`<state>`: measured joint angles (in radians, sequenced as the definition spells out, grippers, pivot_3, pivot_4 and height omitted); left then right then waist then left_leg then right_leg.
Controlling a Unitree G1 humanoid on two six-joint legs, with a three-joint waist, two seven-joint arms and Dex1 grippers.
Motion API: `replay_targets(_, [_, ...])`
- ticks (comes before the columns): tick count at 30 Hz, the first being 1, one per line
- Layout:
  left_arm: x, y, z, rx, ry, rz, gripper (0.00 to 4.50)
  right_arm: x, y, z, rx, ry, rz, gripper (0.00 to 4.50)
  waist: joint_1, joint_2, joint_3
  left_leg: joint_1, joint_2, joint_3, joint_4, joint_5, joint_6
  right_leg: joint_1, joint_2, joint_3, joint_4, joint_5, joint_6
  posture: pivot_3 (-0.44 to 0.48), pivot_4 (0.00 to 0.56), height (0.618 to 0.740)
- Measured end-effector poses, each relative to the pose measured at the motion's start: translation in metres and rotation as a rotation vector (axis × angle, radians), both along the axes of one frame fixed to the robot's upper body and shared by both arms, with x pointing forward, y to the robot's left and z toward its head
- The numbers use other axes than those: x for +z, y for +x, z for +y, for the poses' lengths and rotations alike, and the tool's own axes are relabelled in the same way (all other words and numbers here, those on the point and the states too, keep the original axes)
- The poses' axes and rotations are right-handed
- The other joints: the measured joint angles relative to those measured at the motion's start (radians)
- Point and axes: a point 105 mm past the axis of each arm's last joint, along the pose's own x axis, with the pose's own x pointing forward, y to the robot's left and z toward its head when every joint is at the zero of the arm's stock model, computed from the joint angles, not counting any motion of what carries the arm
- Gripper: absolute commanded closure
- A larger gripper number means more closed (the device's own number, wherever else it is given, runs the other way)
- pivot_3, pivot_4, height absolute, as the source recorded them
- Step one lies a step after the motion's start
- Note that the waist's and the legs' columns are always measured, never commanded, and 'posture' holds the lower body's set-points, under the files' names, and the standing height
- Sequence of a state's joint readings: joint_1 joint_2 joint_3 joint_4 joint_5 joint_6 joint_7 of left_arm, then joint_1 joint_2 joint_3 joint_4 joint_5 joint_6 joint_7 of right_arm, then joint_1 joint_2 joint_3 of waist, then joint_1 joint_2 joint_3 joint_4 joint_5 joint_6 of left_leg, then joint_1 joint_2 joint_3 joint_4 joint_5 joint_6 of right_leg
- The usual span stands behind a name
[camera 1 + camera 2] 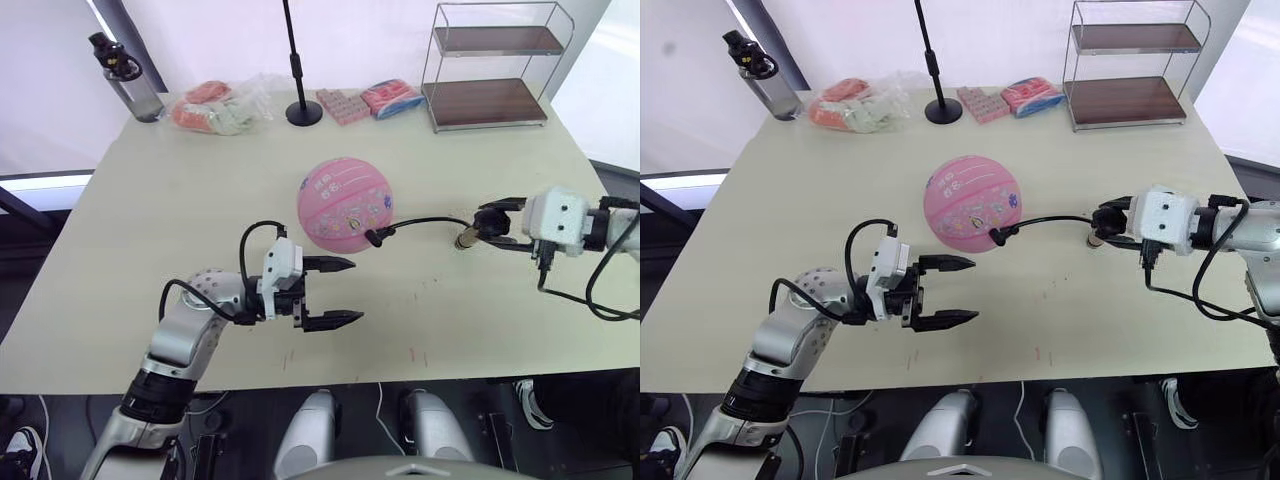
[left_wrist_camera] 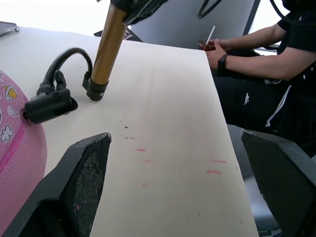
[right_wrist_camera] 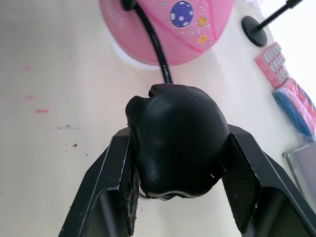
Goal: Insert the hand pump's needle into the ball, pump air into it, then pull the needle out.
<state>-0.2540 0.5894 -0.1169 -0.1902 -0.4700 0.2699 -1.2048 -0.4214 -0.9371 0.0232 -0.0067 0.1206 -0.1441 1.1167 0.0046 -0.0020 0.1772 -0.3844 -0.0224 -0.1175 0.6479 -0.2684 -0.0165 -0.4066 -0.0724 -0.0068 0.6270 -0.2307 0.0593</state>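
While mid-table, one ball (image 1: 346,204) with broad bare table (image 1: 150,200) around, needle (image 1: 376,237) fitting at its right side. One hand pump (image 1: 468,239) clenched by right gripper (image 1: 492,226) near right edge. Left gripper (image 1: 338,292) spread wide, empty, near front edge.

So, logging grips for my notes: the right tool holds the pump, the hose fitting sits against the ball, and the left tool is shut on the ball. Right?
Not quite. The left tool is open and holds nothing, as the left eye view shows. The right tool does hold the pump, and the hose fitting sits against the ball.
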Motion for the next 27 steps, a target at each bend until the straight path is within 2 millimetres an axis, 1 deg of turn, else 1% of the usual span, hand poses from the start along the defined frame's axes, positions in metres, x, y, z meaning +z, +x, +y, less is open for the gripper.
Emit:
replay_targets(5, [0.01,0.004,0.006,0.014,-0.008,-0.029,0.03,-0.013,-0.005,0.009,0.107,-0.138,-0.127,2.62,-0.006,0.0,0.0,0.001,0.0,0.001,0.0,0.0,0.0,0.0,0.0,0.001,0.001,0.0,0.0,0.0,0.15,0.731])
replay_targets(10, [0.012,0.004,0.009,0.015,-0.012,-0.033,0.03,-0.024,-0.006,0.022,0.136,-0.12,-0.246,2.62,-0.017,0.0,0.0,0.001,0.0,0.003,0.001,0.0,0.0,0.0,0.0,0.003,0.003,0.0,0.0,0.0,0.15,0.731])
replay_targets(16, [0.034,0.017,0.018,0.1,-0.068,-0.104,0.03,-0.045,-0.012,0.031,0.138,-0.12,-0.343,2.62,-0.017,-0.001,0.001,0.003,0.0,0.006,0.004,0.0,0.0,-0.004,0.0,0.007,0.013,0.0,0.0,0.0,0.15,0.731])
replay_targets(20, [0.038,0.019,0.021,0.118,-0.082,-0.113,0.03,-0.055,-0.018,0.032,0.136,-0.121,-0.379,2.62,-0.018,-0.001,0.001,0.005,0.0,0.009,0.005,0.0,0.001,-0.004,0.001,0.01,0.016,0.0,0.0,0.0,0.15,0.731])
replay_targets(22, [0.039,0.019,0.022,0.123,-0.085,-0.116,0.0,-0.061,-0.021,0.032,0.138,-0.123,-0.4,1.73,-0.018,-0.001,0.001,0.006,0.0,0.011,0.005,0.0,0.001,-0.004,0.001,0.012,0.017,0.0,0.0,0.0,0.15,0.731])
replay_targets(23, [0.04,0.019,0.024,0.128,-0.084,-0.12,0.0,-0.065,-0.023,0.033,0.142,-0.122,-0.4,1.51,-0.019,-0.002,0.001,0.006,0.0,0.011,0.005,0.0,0.001,-0.004,0.001,0.012,0.017,0.0,0.0,0.0,0.15,0.731])
replay_targets(26, [0.041,0.02,0.025,0.132,-0.077,-0.122,0.0,-0.082,-0.032,0.036,0.161,-0.12,-0.331,0.08,-0.019,-0.002,0.001,0.006,0.0,0.013,0.006,-0.001,0.003,-0.004,0.001,0.014,0.017,0.0,-0.001,0.0,0.15,0.731])
replay_targets(27, [0.041,0.02,0.025,0.133,-0.076,-0.123,0.0,-0.085,-0.034,0.035,0.159,-0.109,-0.3,0.03,-0.019,-0.002,0.001,0.006,0.0,0.013,0.006,-0.001,0.003,-0.004,0.001,0.014,0.017,0.0,-0.001,0.0,0.15,0.731])
